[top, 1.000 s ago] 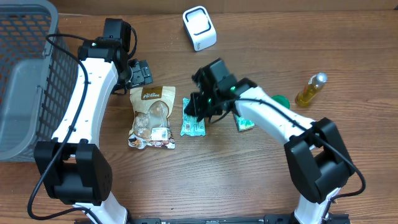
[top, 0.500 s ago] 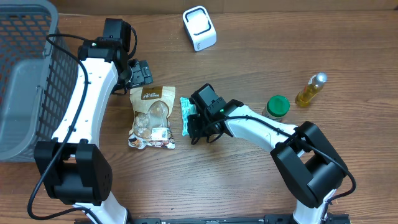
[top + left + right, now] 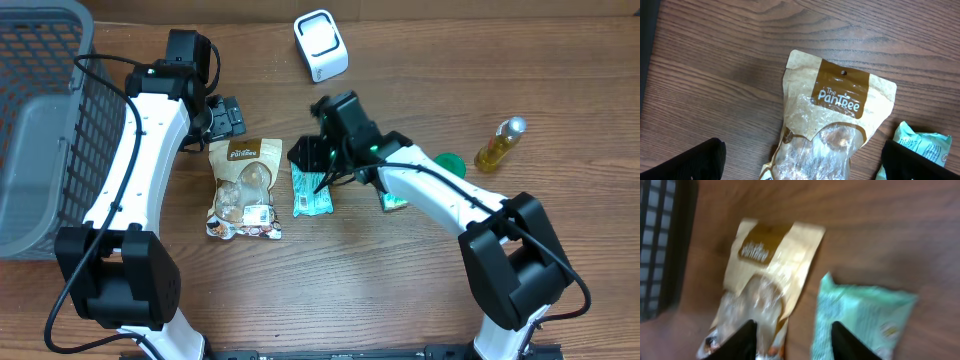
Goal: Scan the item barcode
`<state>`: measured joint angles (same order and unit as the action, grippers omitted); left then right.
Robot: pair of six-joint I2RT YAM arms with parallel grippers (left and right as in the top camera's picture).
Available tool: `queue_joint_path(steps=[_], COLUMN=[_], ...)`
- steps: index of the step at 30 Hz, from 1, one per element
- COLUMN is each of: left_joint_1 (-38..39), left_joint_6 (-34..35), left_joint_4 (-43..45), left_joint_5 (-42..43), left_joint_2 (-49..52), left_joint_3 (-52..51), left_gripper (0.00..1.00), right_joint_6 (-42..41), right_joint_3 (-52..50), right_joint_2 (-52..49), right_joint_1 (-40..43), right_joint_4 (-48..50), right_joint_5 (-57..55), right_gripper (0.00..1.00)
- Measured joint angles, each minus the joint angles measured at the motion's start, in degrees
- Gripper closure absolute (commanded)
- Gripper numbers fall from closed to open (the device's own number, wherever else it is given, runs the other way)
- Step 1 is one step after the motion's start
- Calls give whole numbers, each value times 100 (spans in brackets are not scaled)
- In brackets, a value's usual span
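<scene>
- The mint-green packet [image 3: 312, 200] lies flat on the table [image 3: 400, 290], just right of the brown pouch [image 3: 243, 185] and well apart from the white scanner [image 3: 320, 45].
- The right gripper [image 3: 797, 340] hovers over the packet's upper end, fingers apart, gripping nothing.
- The left gripper [image 3: 805, 160] hangs with its fingers spread wide above the pouch's top edge.

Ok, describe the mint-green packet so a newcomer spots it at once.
From the grey basket at the left, go right past the brown Pantree pouch. The mint-green packet lies flat beside it, narrower and pale green, not brown.
</scene>
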<state>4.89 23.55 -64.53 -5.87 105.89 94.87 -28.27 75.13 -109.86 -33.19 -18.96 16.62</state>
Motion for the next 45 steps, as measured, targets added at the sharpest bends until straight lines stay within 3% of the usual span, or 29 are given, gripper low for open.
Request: queue_joint_path(steps=[8,17,23,33,37,45], left_joint_1=[0,0,0,0,0,0], left_joint_6=[0,0,0,0,0,0], left_joint_4=[-2,0,0,-2,0,0], left_joint_5=[0,0,0,0,0,0], left_joint_2=[0,0,0,0,0,0], left_joint_3=[0,0,0,0,0,0], left_gripper=[0,1,0,1,1,0], right_joint_6=[2,162,254,-448,-376,-326], right_joint_3=[0,0,131,129,129,125], right_joint_2=[-70,-826,-861,-350,-74,175], right_joint_1=[57,46,63,129,160,455], right_joint_4=[446,319,-378,-2332,-2457,-2588], right_joint_5=[-737,-986,-1117,-1005,-916,-179], right_gripper=[50,43,42,34,28,28])
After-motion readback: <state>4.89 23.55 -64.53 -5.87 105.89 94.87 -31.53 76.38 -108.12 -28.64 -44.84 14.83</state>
